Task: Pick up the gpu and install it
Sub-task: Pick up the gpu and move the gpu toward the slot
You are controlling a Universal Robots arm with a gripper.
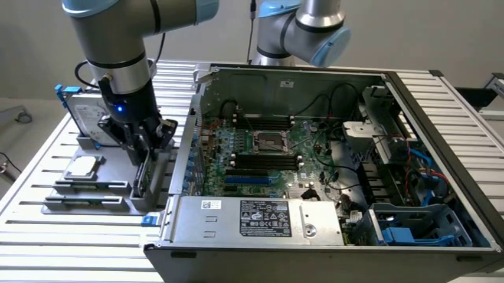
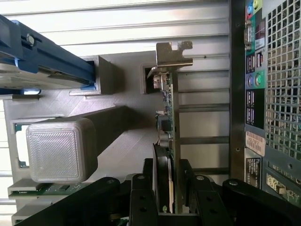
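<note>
Exterior view: black two-finger gripper (image 1: 146,154) on the grey-and-blue arm is down at about 9 o'clock, over the grey plastic parts fixture (image 1: 94,197) on the slatted aluminium table (image 1: 63,236).

The gpu (image 1: 144,177), a thin green circuit board with a black rounded cooler shroud and a silver metal end bracket, stands on edge in the fixture's slot. That slot is at the fixture's 3 o'clock edge, just beside the open black computer case (image 1: 331,259). The card is still seated, not lifted.

Wrist view: gpu (image 2: 175,117) seen edge-on, bracket (image 2: 173,52) at the far end. Gripper (image 2: 167,202) straddles the near end, and the black fingers (image 2: 141,197) sit either side of both faces, still part open, so it's not yet pinching the card.

Same fixture, in the exterior view:
- The silver hard drive in a blue frame (image 1: 82,112) stands upright at 11 o'clock from the gripper.
- The small square silver processor chip (image 1: 84,167) lies flat at 9 o'clock, near the card but not touching it.

Green motherboard (image 1: 260,156) sits mid-case.
</note>
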